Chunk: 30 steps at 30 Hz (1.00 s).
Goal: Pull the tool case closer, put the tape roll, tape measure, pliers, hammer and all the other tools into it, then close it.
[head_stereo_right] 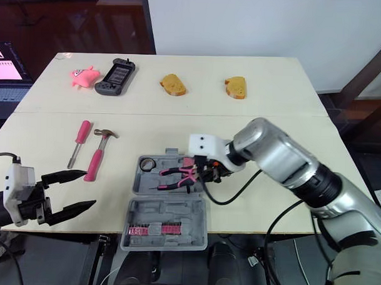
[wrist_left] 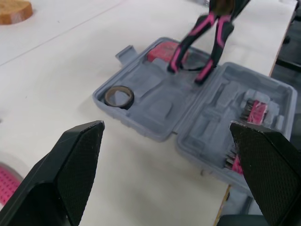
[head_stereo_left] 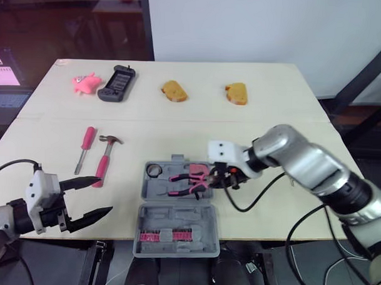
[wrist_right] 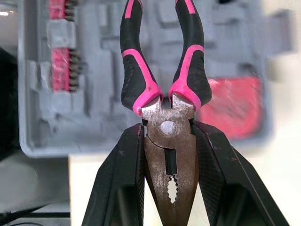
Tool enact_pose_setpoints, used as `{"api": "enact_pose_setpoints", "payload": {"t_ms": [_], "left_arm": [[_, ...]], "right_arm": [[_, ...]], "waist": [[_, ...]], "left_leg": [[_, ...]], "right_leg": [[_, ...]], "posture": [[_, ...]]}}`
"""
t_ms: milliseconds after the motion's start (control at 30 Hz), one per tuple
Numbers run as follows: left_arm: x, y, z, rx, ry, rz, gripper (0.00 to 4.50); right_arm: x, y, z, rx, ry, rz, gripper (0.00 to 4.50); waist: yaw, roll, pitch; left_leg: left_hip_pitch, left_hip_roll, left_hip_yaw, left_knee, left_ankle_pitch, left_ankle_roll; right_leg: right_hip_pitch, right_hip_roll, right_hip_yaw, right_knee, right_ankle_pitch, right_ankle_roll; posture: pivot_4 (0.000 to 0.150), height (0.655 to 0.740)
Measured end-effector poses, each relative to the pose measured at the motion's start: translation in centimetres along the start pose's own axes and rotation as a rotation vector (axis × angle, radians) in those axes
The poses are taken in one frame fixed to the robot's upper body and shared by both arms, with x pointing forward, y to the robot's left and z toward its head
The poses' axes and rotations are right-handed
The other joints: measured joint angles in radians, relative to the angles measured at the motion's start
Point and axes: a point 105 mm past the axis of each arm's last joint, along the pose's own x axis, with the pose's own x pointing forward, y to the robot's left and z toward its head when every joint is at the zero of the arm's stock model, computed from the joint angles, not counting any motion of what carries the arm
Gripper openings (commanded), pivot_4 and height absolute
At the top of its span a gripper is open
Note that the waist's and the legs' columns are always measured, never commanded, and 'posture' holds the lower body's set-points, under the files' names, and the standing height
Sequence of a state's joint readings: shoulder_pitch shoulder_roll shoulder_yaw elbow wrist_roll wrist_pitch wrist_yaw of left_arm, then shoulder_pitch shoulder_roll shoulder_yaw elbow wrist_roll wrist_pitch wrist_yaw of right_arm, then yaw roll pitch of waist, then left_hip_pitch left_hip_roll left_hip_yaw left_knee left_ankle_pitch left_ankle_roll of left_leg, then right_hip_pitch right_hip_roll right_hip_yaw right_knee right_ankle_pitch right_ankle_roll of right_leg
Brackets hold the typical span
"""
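Note:
The grey tool case (head_stereo_left: pixel 175 211) lies open at the table's front middle. A black tape roll (head_stereo_left: pixel 154 171) and a pink tape measure (head_stereo_left: pixel 196 170) sit in its far half. My right gripper (head_stereo_left: pixel 215 179) is shut on the head of the pink-and-black pliers (head_stereo_left: pixel 188 184), and their handles hang low over that half. In the right wrist view the pliers' jaws point away from the case. The pink-handled hammer (head_stereo_left: pixel 105 158) and screwdriver (head_stereo_left: pixel 86 147) lie on the table left of the case. My left gripper (head_stereo_left: pixel 101 195) stands open and empty at the front left edge.
Red bits (head_stereo_left: pixel 165 234) fill a row in the case's near half. Along the far side lie a pink toy pig (head_stereo_left: pixel 85 82), a dark game controller (head_stereo_left: pixel 117 83) and two bread pieces (head_stereo_left: pixel 174 90) (head_stereo_left: pixel 236 93). A seam (head_stereo_left: pixel 179 121) joins two tabletops.

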<state>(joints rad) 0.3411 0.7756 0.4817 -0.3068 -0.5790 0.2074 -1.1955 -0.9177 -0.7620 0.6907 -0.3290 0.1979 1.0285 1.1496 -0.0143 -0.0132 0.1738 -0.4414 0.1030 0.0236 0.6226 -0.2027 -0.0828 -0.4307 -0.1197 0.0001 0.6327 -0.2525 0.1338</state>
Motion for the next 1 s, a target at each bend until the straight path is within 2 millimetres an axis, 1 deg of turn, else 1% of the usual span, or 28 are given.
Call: {"api": "enact_pose_setpoints", "payload": {"t_ms": [200, 400, 567, 733, 1000], "left_arm": [[0.2, 0.0, -0.1, -0.004, -0.004, 0.002, 4.5], [0.7, -0.3, -0.3, -0.013, 0.001, -0.014, 4.5], [0.7, -0.4, -0.3, -0.013, 0.003, -0.015, 4.5], [0.5, -0.4, -0.4, -0.012, 0.015, -0.017, 4.5], [0.4, -0.5, -0.5, -0.011, 0.028, -0.02, 4.5]], "right_arm": [[2.3, -0.8, 2.1, -0.025, -0.004, -0.059, 0.98], [4.6, -0.9, 2.6, -0.005, 0.009, -0.06, 0.98], [5.0, -1.2, 2.5, 0.0, 0.022, -0.075, 0.98], [5.8, -1.3, 2.9, 0.001, 0.02, -0.08, 0.98], [6.2, -1.3, 2.9, -0.023, 0.021, -0.085, 0.98]], "waist": [[0.002, 0.0, 0.0], [0.0, 0.0, 0.0], [0.002, 0.0, 0.0], [-0.003, 0.0, 0.0], [-0.004, 0.0, 0.0]], "left_leg": [[-0.001, 0.0, 0.0, 0.001, 0.0, 0.0], [-0.001, 0.0, 0.0, 0.001, 0.0, 0.0], [-0.001, 0.0, 0.0, 0.001, 0.0, 0.0], [-0.001, 0.0, 0.0, 0.0, 0.0, 0.0], [0.0, 0.0, 0.0, 0.0, 0.0, 0.0]], "right_leg": [[0.0, 0.0, 0.0, 0.0, 0.0, 0.0], [0.0, 0.0, 0.0, 0.001, 0.0, 0.001], [0.0, 0.0, 0.0, 0.001, 0.001, 0.001], [0.0, 0.0, 0.0, 0.001, 0.001, 0.001], [0.0, 0.0, 0.0, 0.001, 0.001, 0.001]], "posture": [[0.15, 0.7207], [0.15, 0.7207], [0.15, 0.7207], [0.15, 0.7207], [0.15, 0.7207]]}}
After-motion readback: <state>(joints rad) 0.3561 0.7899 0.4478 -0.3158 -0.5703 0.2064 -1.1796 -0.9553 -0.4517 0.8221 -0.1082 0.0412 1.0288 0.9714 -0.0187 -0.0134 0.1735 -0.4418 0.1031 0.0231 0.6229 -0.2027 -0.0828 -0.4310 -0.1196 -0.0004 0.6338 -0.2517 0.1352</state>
